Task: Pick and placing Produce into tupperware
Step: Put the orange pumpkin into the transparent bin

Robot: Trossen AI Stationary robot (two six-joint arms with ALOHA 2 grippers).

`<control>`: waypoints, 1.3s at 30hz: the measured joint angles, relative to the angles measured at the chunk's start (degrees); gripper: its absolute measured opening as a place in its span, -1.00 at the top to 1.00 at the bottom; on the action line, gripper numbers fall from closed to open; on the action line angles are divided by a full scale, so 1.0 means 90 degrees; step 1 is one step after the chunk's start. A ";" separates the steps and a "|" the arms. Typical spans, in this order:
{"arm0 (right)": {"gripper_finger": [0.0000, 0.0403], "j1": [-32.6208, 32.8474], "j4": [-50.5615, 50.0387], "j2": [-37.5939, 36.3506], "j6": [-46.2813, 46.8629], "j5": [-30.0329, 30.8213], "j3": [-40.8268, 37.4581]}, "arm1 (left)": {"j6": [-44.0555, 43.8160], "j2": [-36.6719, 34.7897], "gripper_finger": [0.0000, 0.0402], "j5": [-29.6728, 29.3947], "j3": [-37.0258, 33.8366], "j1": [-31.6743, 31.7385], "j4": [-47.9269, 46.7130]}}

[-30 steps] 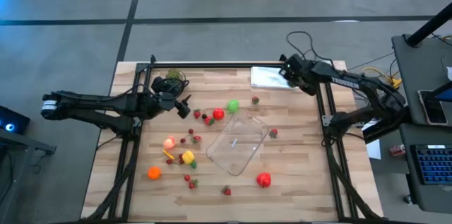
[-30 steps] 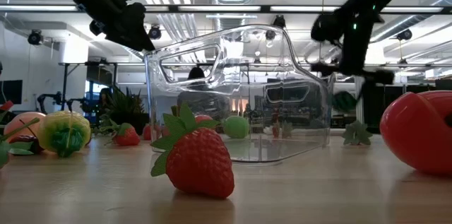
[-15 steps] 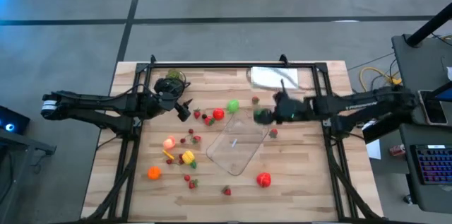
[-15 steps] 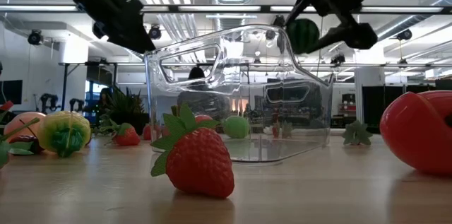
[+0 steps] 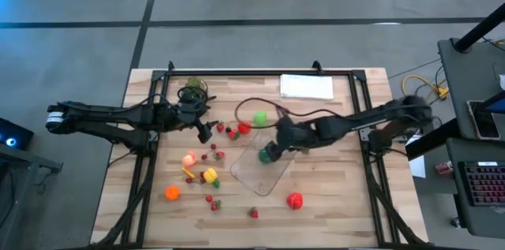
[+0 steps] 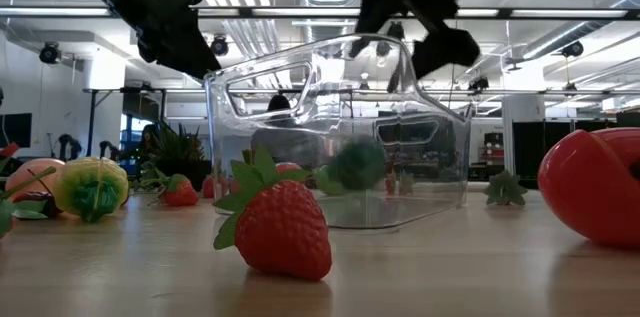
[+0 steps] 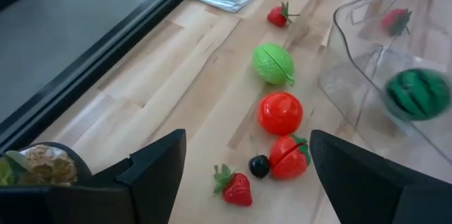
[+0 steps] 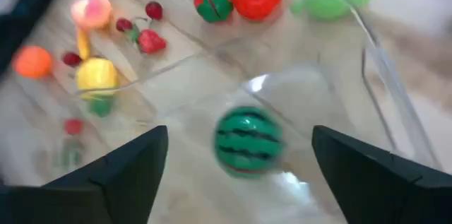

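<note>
From the high view, the task was barely begun: one piece of produce, a small striped watermelon (image 5: 267,154), lay inside the clear tupperware (image 5: 254,177), while the rest lay scattered on the worktop (image 5: 339,203). Those left included a red tomato-like piece (image 5: 294,199), an orange one (image 5: 171,193), a yellow one (image 5: 209,176), a pink one (image 5: 188,159), a light green ball (image 5: 259,117) and several small strawberries. The right gripper (image 5: 282,135) hung over the tub's far end, just beside the watermelon. The left gripper (image 5: 207,126) waited near the red pieces left of the tub.

In the low view, the watermelon (image 6: 358,165) showed through the tub's wall (image 6: 440,157), low inside, with the right gripper (image 6: 415,17) above it and apart from it. A big strawberry (image 6: 280,225) stood in front.

In the left wrist view, the left gripper's fingers (image 7: 159,164) stood wide apart and empty, with a red ball (image 7: 280,113), the green ball (image 7: 273,64) and strawberries ahead.

In the right wrist view, the right gripper's fingers (image 8: 134,164) were spread wide with nothing between them, and the watermelon (image 8: 248,140) lay beyond them inside the tub, free of any hold.
</note>
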 joint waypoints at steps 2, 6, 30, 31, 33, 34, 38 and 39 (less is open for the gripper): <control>-0.80 -0.0011 -0.0807 0.0287 -0.0271 0.0192 0.0592 | -0.0002 0.0000 -0.42 0.0055 0.0000 0.0000 0.0001; -0.84 -0.0045 -0.2152 0.0652 -0.0469 0.0626 0.1536 | 0.0002 0.0000 -0.42 0.0145 0.0000 0.0005 0.0013; -0.84 -0.2315 -0.2585 -0.0702 0.1110 -0.1193 0.0273 | -0.0824 -0.0045 -0.42 0.0022 0.0006 -0.0015 -0.1525; -0.84 -0.2341 -0.2547 -0.0705 0.1024 -0.1189 0.0217 | -0.0924 -0.0066 -0.42 0.0144 0.0019 -0.0033 -0.1897; -0.84 -0.2391 -0.2430 -0.0702 0.0900 -0.1196 0.0106 | -0.1059 -0.0140 -0.42 0.0686 0.0032 -0.0101 -0.2498; -0.84 -0.2411 -0.2369 -0.0694 0.0866 -0.1199 0.0063 | -0.1098 -0.0187 -0.42 0.1117 0.0029 -0.0139 -0.2737; -0.84 -0.2462 -0.2172 -0.0692 0.0693 -0.1220 -0.0056 | -0.1350 -0.0366 -0.42 0.2853 0.0007 -0.0439 -0.2906; -0.84 -0.2462 -0.2141 -0.0692 0.0657 -0.1243 -0.0075 | -0.1447 -0.0400 -0.42 0.3244 0.0005 -0.0562 -0.2923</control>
